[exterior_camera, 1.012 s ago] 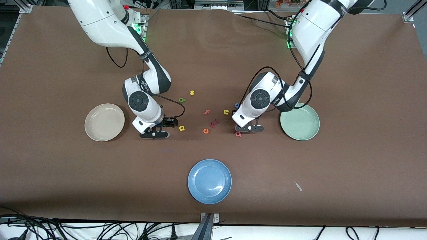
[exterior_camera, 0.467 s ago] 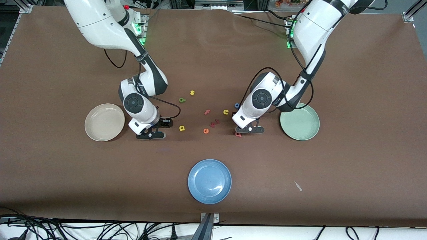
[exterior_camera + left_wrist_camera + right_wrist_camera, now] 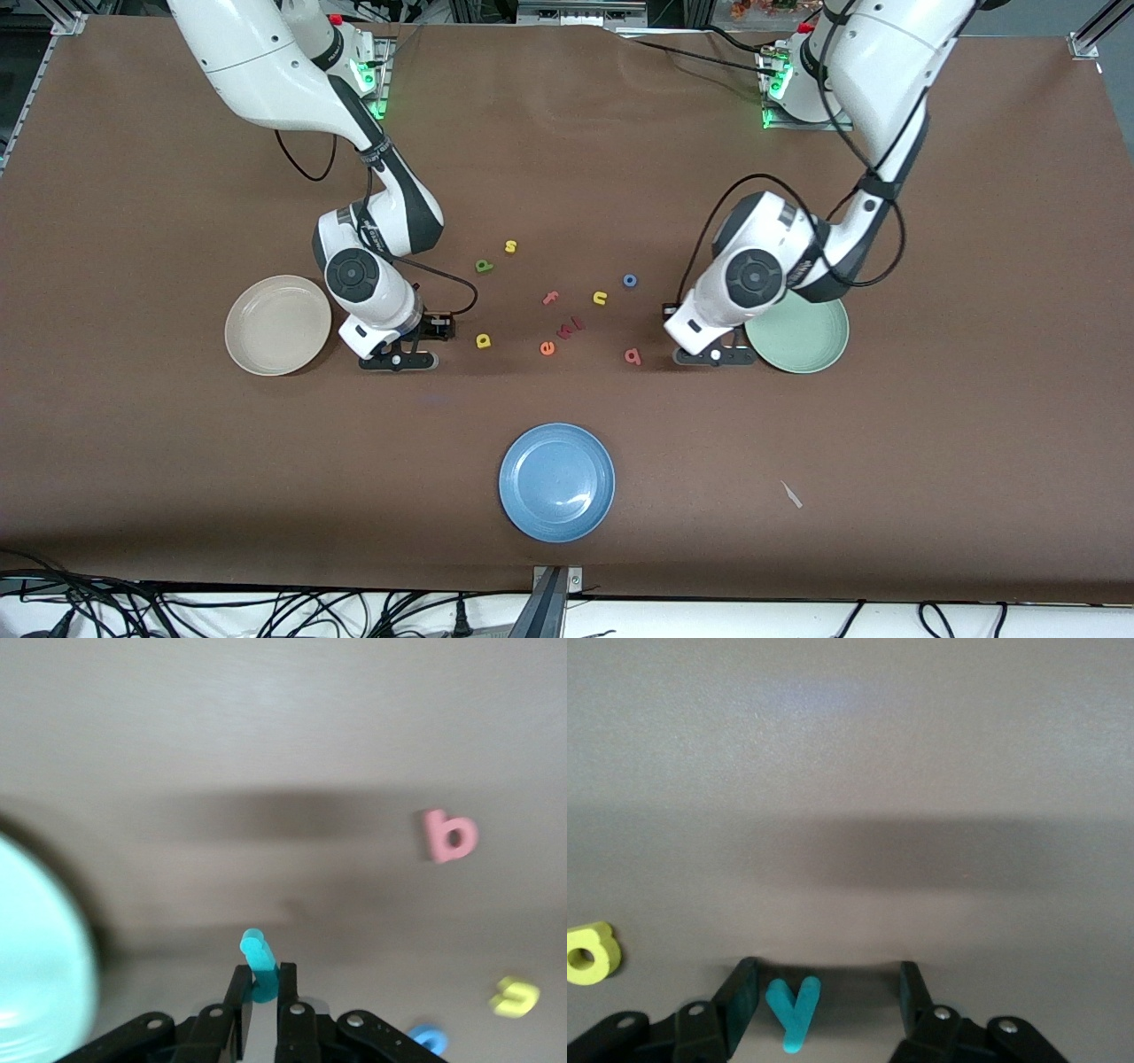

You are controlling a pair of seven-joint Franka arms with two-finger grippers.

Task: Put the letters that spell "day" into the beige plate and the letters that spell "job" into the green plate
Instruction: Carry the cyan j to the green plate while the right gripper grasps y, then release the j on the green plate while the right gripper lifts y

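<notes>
In the left wrist view my left gripper (image 3: 263,974) is shut on the teal "j" (image 3: 256,950), which stands up between its fingers. In the front view the left gripper (image 3: 714,356) hangs over the table beside the green plate (image 3: 811,347). The pinkish-red "b" (image 3: 633,356) and the blue "o" (image 3: 630,281) lie on the table. My right gripper (image 3: 826,997) is open and low around the teal "y" (image 3: 793,1012), which lies flat close to one finger (image 3: 740,997). The yellow "a" (image 3: 483,340) lies just beside the right gripper (image 3: 397,361), the olive "d" (image 3: 483,265) farther from the camera. The beige plate (image 3: 277,324) is empty.
A blue plate (image 3: 556,481) sits nearest the camera. Between the arms lie a yellow "s" (image 3: 510,246), a salmon "f" (image 3: 550,298), a yellow "u" (image 3: 600,298), an orange "e" (image 3: 547,348) and pink letters (image 3: 571,327). A white scrap (image 3: 791,494) lies toward the left arm's end.
The left arm has swung toward the green plate with the "j", uncovering the "b". The right gripper shifted slightly toward the beige plate, and its fingers have narrowed around the "y".
</notes>
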